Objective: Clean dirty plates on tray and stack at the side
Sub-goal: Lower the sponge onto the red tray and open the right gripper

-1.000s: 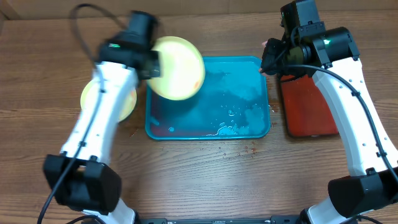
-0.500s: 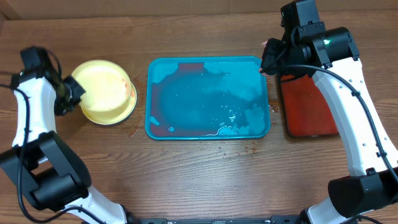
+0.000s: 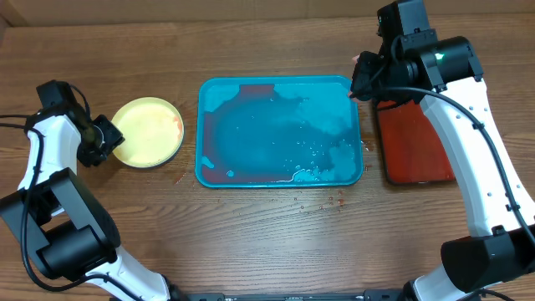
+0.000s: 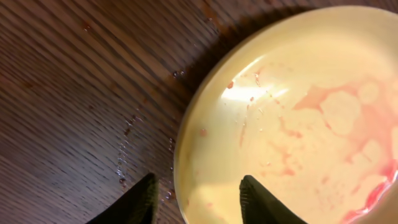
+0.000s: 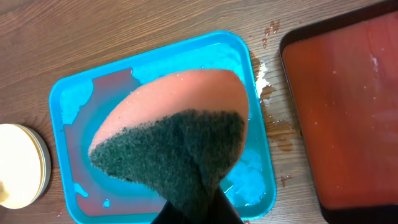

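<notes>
A pale yellow plate point(image 3: 148, 132) with faint red smears lies flat on the table left of the turquoise tray point(image 3: 219, 100). In the right wrist view it tops a stack of plates point(image 5: 18, 165); I cannot make out a blue-white one. My left gripper point(image 3: 104, 138) is open, its fingers point(image 4: 198, 205) astride the plate's point(image 4: 298, 124) left rim. The tray point(image 5: 68, 93) holds only water and reddish sauce film. My right gripper point(image 3: 361, 79) is above the tray's far right corner. It point(image 5: 199, 211) is shut on a pink sponge point(image 5: 180, 106) with a dark green scouring face.
A smaller red tray point(image 3: 414, 142) with a black rim lies right of the turquoise tray, also in the right wrist view point(image 5: 348, 112). Water drops and sauce specks point(image 3: 322, 201) dot the wood in front of the tray and beside the plate.
My left arm carried the yellow plate from over the tray's left end out to the left and laid it flat on the stack. The right arm has not moved.
</notes>
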Controlling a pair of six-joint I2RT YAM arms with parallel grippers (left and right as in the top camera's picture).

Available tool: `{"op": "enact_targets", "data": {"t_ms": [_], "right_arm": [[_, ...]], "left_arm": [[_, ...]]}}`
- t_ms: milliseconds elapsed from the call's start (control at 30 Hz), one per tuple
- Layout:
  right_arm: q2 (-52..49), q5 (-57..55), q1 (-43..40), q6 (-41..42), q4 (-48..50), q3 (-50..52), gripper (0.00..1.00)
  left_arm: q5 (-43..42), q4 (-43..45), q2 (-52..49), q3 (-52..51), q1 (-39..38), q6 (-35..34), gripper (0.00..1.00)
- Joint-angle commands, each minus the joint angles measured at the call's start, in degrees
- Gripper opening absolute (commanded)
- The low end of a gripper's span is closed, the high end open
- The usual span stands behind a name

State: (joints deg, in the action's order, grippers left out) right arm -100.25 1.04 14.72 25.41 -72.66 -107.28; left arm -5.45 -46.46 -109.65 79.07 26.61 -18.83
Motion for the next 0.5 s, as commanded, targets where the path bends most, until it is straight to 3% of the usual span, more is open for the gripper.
{"op": "enact_targets", "data": {"t_ms": [0,167,467], "right_arm": [[0.81,-0.57,-0.28,-0.35,0.33,-0.44,0.04],[0.81,-1.53,-0.46,-0.81,0.17,-0.44,0.04],[0.11,-12.63,-5.55,-12.81,0.09,0.22,0.04]], "left_arm": [[-5.05,-1.36,0.26,1.55,-0.39,3.5,0.47],[-6.62,-6.6,0.37,7.15,-1.57,7.04,0.48],[-6.4,-12.85,0.72,15.67,-11.17,11.54,0.54]]}}
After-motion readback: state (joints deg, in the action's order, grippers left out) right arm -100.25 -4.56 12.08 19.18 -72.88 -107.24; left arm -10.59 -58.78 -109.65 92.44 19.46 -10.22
